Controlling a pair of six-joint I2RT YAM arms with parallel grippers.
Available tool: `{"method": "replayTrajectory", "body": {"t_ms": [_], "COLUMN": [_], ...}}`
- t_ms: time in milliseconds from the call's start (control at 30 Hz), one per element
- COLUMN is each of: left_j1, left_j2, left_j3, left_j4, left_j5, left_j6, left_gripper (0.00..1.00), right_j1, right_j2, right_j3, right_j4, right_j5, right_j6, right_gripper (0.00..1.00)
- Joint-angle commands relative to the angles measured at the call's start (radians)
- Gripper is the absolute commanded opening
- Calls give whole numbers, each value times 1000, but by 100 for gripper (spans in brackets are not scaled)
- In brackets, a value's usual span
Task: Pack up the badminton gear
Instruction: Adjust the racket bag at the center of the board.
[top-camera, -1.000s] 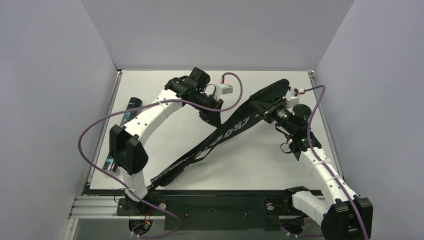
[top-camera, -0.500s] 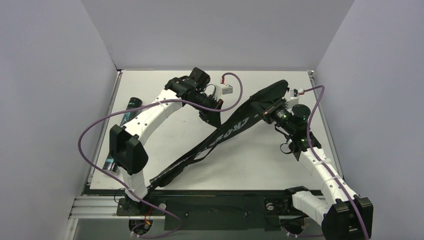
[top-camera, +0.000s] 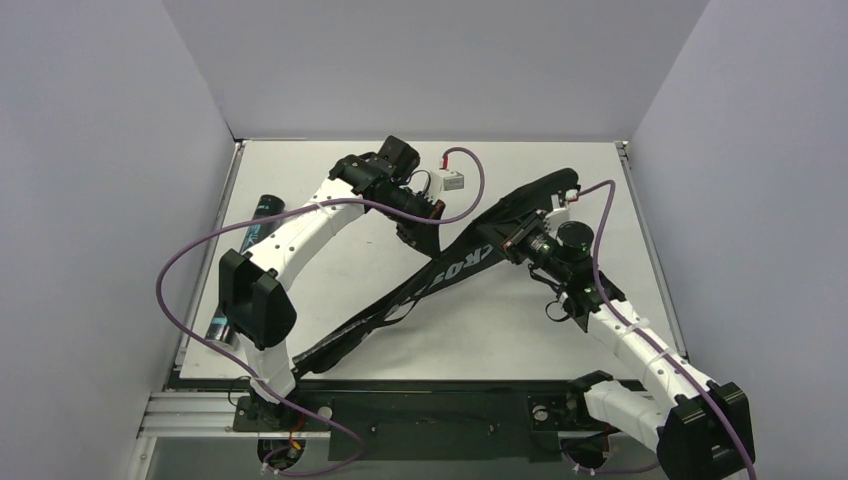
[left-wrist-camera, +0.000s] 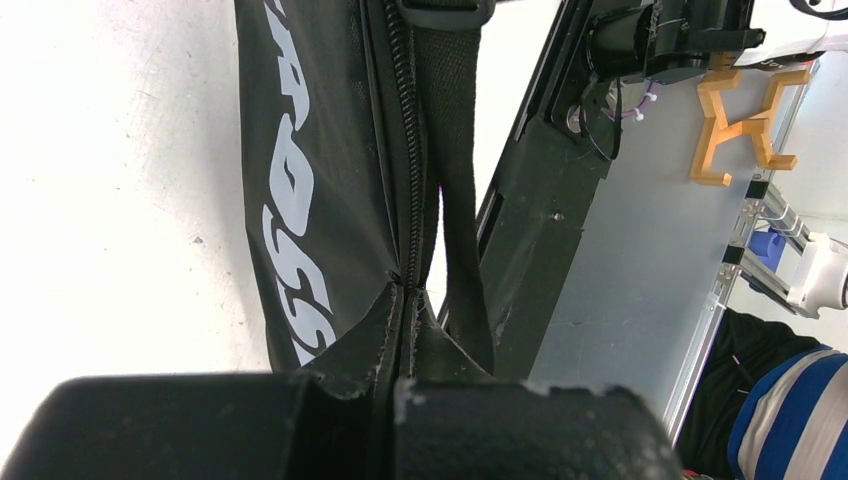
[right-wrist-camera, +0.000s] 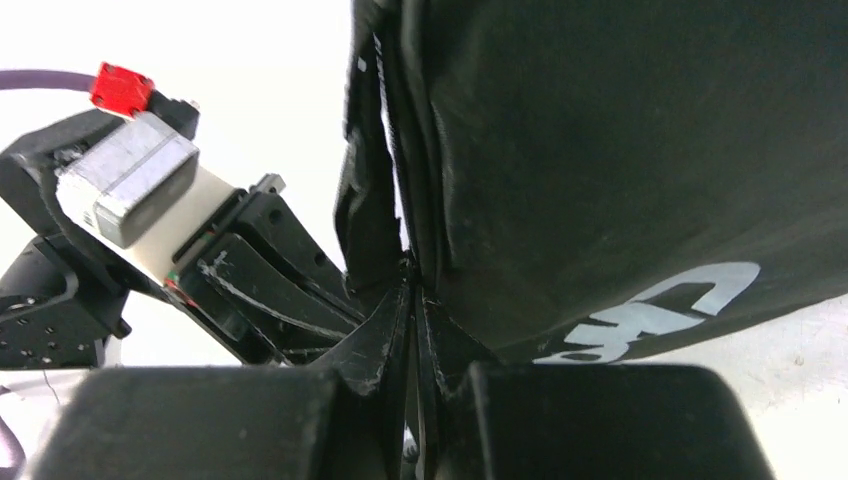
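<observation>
Near edge: racket bag (top-camera: 455, 268) has its narrow end down on the table (top-camera: 520, 330), just in front of the L arm base. It runs diag up-right, wide end toward the far-right corner. White CROSSWAY lettering shows mid-bag.

Long black tube (top-camera: 262, 215) w/ teal print lies along the table's L edge, well apart from the bag. Its mid section is hidden behind the L arm.

Mid-table, both tools are on the bag from opposite sides, near each other:
- L gripper (top-camera: 418, 232): L wrist cam shows fingers (left-wrist-camera: 330, 420) closed tight, clamping the bag's seam edge where the zipper (left-wrist-camera: 405, 150) ends. Black strap (left-wrist-camera: 455, 200) hangs right beside the zip.
- R gripper (top-camera: 512, 240): R wrist cam shows fingers (right-wrist-camera: 370, 350) pinched together on a fold of bag fabric, no gap visible. Bag panel w/ lettering is to the right of the pinch, L gripper's body just beyond on the left.

Can't tell if the wide end is touching the table or lifted. Bag contents not visible.
</observation>
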Motion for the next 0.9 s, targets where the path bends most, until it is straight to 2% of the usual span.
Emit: {"method": "replayTrajectory", "body": {"t_ms": [0,567,633,767,867], "left_j1": [8,12,13,16,19], "left_j2": [-64,-60,-61,-63,-65], "left_j3": [32,29,27,18,11], "left_j4": [56,76,79,83,88], "left_j5": [62,47,44,43,34], "left_j6": [4,-9,-10,-10,-12], "left_gripper": [0,0,0,0,0], "right_j1": [36,199,194,156,99], "right_j2": [9,160,150,94,48], "right_j3": [-35,29,33,73,95], "right_j4": [62,142,119,-50,-174], "right_j5": [-24,-164,-174,-159,-156], "right_j6": [24,31,15,-76,-119], "right_gripper": [0,0,0,0,16]}}
